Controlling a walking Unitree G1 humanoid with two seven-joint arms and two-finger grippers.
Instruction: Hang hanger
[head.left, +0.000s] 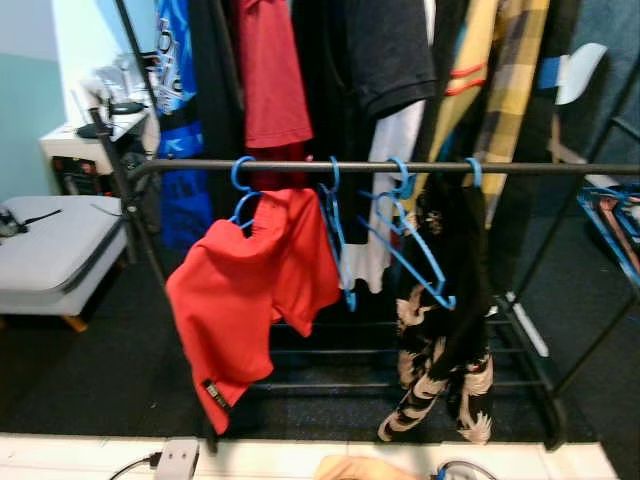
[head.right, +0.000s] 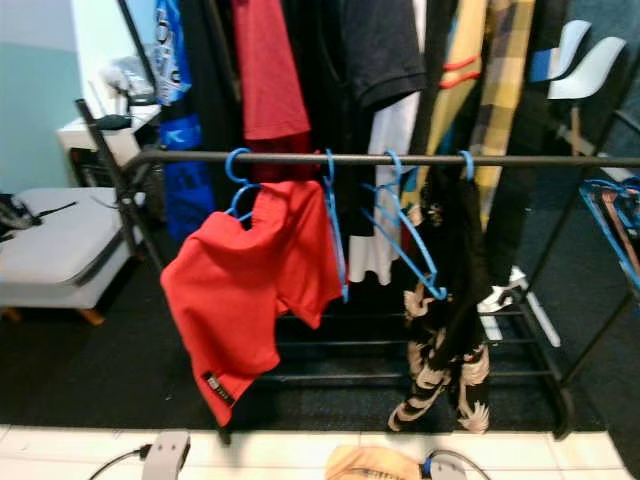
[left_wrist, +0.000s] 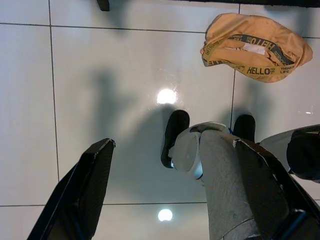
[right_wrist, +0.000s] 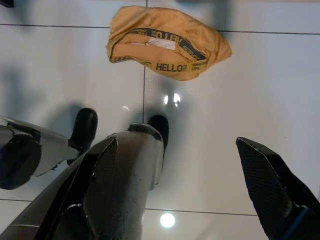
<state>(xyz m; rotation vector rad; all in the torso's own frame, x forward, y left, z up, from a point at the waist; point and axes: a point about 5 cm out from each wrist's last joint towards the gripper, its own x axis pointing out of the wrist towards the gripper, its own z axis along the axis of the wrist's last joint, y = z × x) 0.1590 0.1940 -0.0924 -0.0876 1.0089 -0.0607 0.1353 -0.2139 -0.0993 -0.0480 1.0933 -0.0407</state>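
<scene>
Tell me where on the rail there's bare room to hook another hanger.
The black rail is bare to the right of the patterned garment. It is crowded between the red shirt and that garment, where blue hangers bunch together.

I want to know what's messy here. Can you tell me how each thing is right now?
Red shirt: hanging crooked from a blue hanger on the rail.
Bare blue hangers: hooked on the rail, nothing on them.
Black patterned garment: hanging from the rail.
Orange garment: crumpled on the tiled floor.
Left gripper: open, pointing at the floor.
Right gripper: open, pointing at the floor.
</scene>
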